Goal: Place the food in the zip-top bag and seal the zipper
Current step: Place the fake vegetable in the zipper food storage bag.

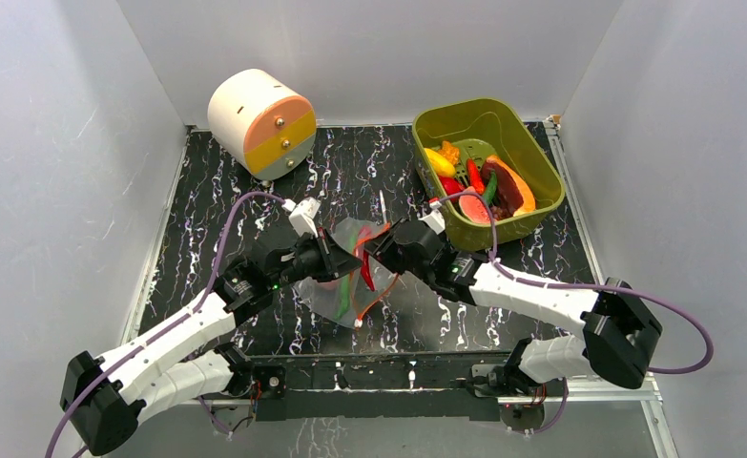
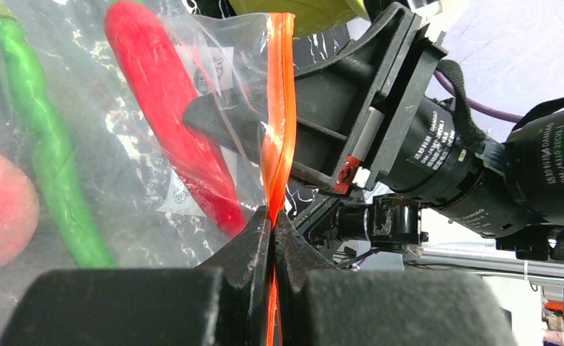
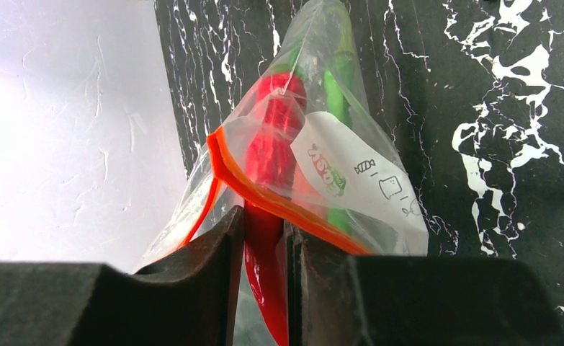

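The clear zip-top bag (image 1: 345,272) is held up over the middle of the black marbled table. In it are a red chili (image 2: 171,108), a long green pepper (image 2: 48,151) and a pink-orange peach (image 2: 1,209). My left gripper (image 2: 273,223) is shut on the orange-red zipper (image 2: 279,108) at the bag's mouth. My right gripper (image 3: 264,231) is slightly open around the red chili (image 3: 268,238), which reaches through the open mouth into the bag (image 3: 351,180). More food (image 1: 474,181) lies in the olive-green tub (image 1: 531,162) at the back right.
A cream cylinder box (image 1: 259,122) with pink and yellow bands stands at the back left. A thin stick (image 1: 382,205) lies behind the bag. White walls close in the table on three sides.
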{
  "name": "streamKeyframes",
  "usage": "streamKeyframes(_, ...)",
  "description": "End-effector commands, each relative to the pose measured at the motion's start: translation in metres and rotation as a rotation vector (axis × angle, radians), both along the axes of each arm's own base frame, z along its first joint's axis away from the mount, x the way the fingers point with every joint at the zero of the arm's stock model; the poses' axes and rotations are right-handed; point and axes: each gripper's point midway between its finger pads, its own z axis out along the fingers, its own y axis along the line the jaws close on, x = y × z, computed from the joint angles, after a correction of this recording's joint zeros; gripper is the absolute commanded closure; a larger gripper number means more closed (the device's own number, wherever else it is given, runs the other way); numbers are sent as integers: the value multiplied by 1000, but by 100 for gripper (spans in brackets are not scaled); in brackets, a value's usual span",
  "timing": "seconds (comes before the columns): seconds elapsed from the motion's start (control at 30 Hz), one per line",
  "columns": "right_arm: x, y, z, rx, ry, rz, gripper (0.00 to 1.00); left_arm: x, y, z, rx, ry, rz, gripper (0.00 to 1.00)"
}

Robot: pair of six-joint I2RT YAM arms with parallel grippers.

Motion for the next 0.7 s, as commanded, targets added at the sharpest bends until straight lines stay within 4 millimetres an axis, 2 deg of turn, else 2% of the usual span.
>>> streamKeyframes(0.0, 11, 6, 21, 60, -75, -38, 72, -1, -2, 20, -45, -41, -10, 100)
streamKeyframes(0.13, 8, 5, 28, 6, -99, 4, 51, 1, 2, 19, -30, -47, 11, 100)
streamKeyframes(0.23, -1, 3, 30, -15, -117, 61, 43, 3, 6, 14, 4, -49, 21, 100)
streamKeyframes(0.47, -24, -11, 62, -70, -262, 208, 41, 11, 15, 4, 111, -74, 48, 100)
streamKeyframes(0.57, -34, -19, 59, -131, -263, 262, 42, 14, 20, 0, 149, -79, 64, 100)
streamKeyframes(0.67, -39, -28, 47, -220, -270, 304, 42, 17, 21, 1, 182, -89, 58, 100)
